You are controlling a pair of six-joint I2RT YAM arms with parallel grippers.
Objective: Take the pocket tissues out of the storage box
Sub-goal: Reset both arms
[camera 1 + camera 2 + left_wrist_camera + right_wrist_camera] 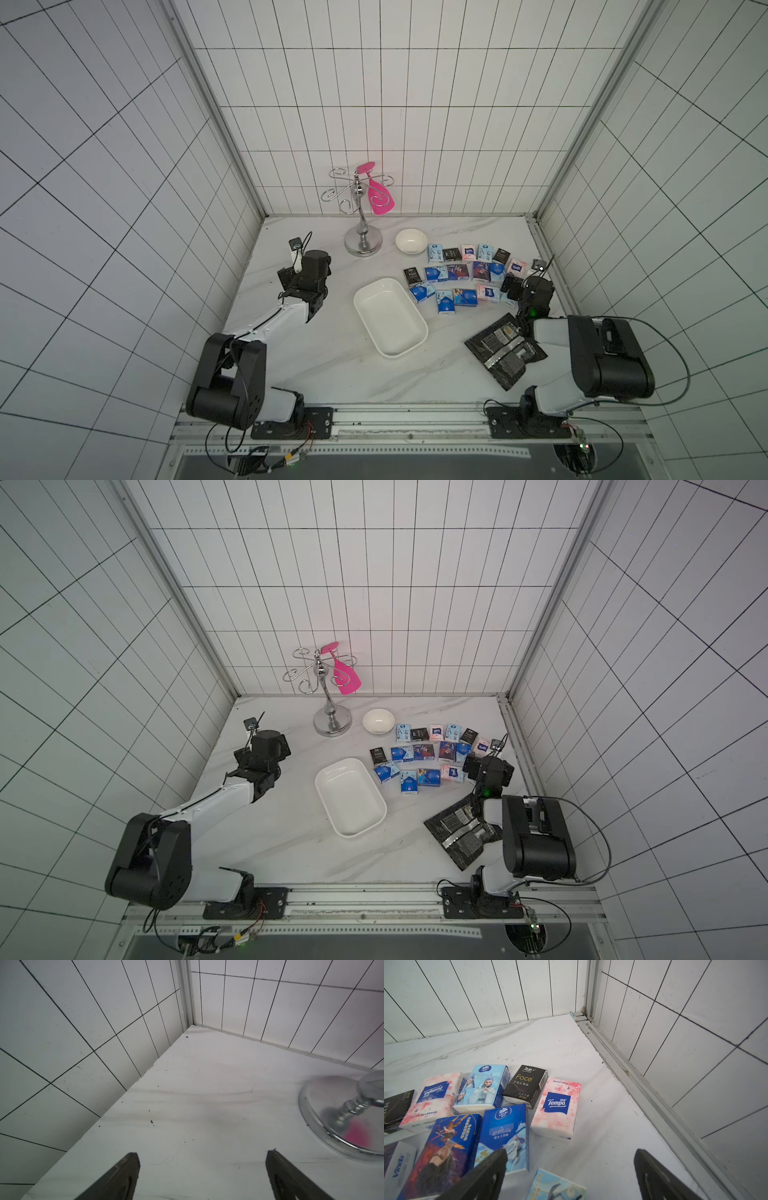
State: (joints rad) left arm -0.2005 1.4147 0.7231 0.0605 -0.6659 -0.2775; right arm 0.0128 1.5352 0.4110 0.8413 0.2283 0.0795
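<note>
Pocket tissues (pixel 457 272) lie in rows on the table (pixel 332 365) beside the storage box (pixel 390 318), which sits empty in both top views. From the left wrist, my left gripper (pixel 202 1155) gapes wide over bare table, holding nothing. From the right wrist, my right gripper (pixel 570 1152) is spread wide and empty at the rows' edge. These look light, soft and slick-wrapped, so I'd pinch one across its narrow sides.

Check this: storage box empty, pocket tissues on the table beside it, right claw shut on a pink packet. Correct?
One error: the right wrist view shows the right claw open, holding nothing. The storage box is empty and the pocket tissues lie on the table beside it.
</note>
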